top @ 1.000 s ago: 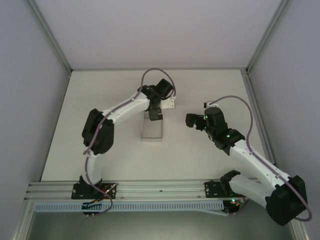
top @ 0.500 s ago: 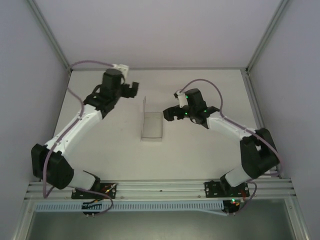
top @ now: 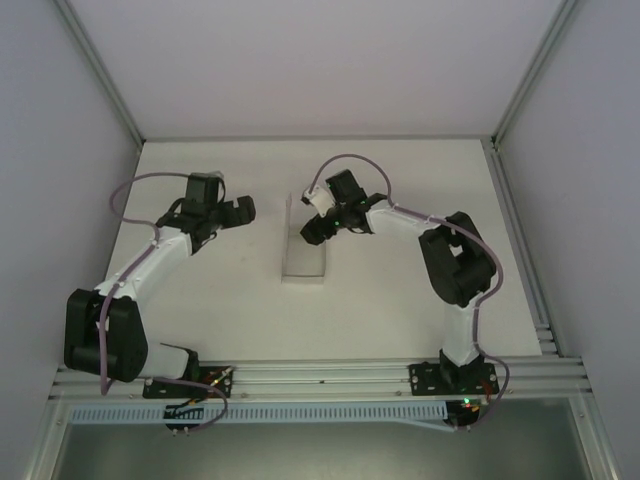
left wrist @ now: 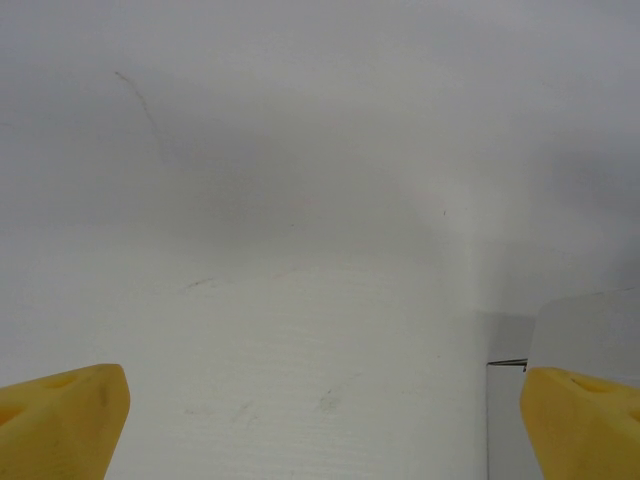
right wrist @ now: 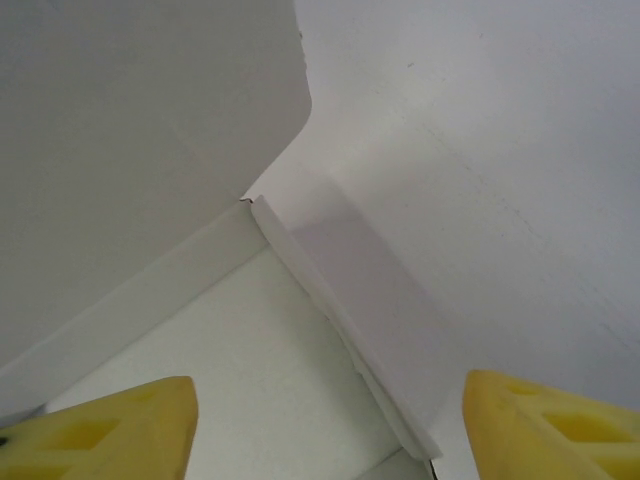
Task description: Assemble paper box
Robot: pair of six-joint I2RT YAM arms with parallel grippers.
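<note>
White laminate covers the table (top: pixel 420 300), with pale wall panels (top: pixel 300 60) on three sides. The left arm (top: pixel 140 270) reaches up the left side of the table. The right arm (top: pixel 455 260) bends in from the right toward the middle.

Between them, at the table's centre, sits the paper box (top: pixel 303 258). It is thin white card, an open tray with low folded walls and one taller flap standing upright along its left edge. In the right wrist view that flap rises as a broad plain panel with a rounded corner and meets a low, thicker wall at a crease. The floor inside is bare.

The right gripper (top: pixel 316 228) hangs over the box's far right corner. Its yellow fingertips (right wrist: pixel 110 425) are parted with the low wall between them, and no contact with the card is visible. The left gripper (top: pixel 240 208) hovers over bare table to the left of the box, its yellow fingertips (left wrist: pixel 60 420) spread wide and empty.
</note>
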